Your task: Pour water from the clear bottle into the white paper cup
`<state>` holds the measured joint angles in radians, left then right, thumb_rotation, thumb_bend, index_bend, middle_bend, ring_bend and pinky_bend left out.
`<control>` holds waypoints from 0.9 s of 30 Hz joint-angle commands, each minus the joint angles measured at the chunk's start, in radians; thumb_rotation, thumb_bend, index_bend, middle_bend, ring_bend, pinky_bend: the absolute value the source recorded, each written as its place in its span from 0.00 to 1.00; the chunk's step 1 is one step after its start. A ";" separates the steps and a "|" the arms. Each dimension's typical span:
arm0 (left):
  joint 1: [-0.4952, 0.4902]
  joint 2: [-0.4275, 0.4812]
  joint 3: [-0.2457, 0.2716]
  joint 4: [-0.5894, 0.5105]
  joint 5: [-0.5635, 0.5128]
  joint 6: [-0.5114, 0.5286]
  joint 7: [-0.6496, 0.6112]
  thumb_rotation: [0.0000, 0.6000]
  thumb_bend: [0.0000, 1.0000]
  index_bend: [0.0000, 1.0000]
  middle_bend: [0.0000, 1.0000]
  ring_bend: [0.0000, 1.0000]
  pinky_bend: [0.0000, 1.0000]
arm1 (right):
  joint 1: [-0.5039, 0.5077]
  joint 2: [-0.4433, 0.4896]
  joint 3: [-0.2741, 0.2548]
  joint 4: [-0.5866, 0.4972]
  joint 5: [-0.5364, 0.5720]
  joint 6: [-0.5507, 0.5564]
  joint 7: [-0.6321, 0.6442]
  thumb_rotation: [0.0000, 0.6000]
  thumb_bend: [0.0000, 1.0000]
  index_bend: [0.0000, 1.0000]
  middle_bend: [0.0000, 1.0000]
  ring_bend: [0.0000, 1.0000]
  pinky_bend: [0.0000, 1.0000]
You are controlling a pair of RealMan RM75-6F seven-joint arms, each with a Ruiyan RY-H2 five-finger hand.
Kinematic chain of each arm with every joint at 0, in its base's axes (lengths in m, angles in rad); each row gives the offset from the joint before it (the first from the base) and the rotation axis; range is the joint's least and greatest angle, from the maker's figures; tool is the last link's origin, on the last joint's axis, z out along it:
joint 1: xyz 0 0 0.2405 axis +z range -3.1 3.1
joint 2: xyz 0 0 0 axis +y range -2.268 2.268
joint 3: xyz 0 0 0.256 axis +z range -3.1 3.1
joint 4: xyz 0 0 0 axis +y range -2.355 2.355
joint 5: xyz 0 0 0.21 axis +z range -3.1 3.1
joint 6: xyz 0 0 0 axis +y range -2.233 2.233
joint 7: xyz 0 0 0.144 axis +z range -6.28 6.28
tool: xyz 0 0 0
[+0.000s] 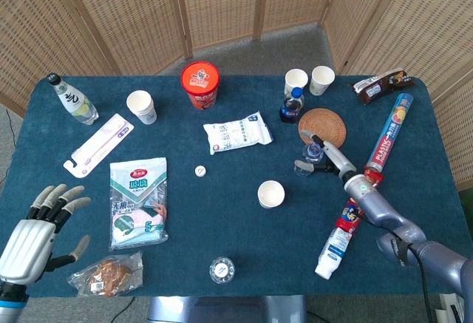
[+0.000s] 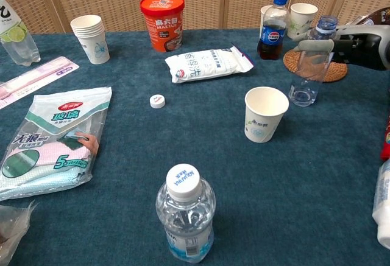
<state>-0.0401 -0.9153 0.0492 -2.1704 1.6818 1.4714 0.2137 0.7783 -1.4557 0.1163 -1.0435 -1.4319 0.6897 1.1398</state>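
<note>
Clear bottle (image 2: 308, 65) stands uncapped at my right hand (image 2: 359, 41), fingers (image 2: 315, 45) open around it; the paper cup (image 2: 265, 114) stands apart. Left hand (image 1: 37, 230) spread, idle.

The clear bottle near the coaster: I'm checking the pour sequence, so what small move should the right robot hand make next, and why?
Probably leave the clear bottle standing and draw the open hand up and away. The right robot hand is open around the bottle near its top; it stands upright on the table, uncapped, a little apart from the cup, so tilting now would likely miss it.
</note>
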 commanded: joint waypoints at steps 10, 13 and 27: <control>0.000 -0.002 0.000 -0.003 0.001 0.000 0.005 0.88 0.42 0.21 0.16 0.07 0.00 | -0.002 0.021 0.004 -0.025 -0.010 0.014 0.000 0.55 0.08 0.00 0.00 0.00 0.00; -0.001 -0.003 0.000 -0.002 0.000 -0.001 0.006 0.88 0.42 0.20 0.16 0.07 0.00 | 0.000 0.029 0.008 -0.033 -0.008 0.015 -0.005 0.55 0.08 0.00 0.00 0.00 0.00; -0.001 -0.005 -0.001 0.003 0.002 0.002 -0.001 0.88 0.42 0.20 0.16 0.07 0.00 | 0.012 0.073 0.034 -0.080 0.007 0.009 -0.017 0.57 0.07 0.00 0.00 0.00 0.00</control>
<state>-0.0413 -0.9203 0.0482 -2.1679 1.6836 1.4738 0.2129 0.7893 -1.3858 0.1485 -1.1202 -1.4253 0.6988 1.1242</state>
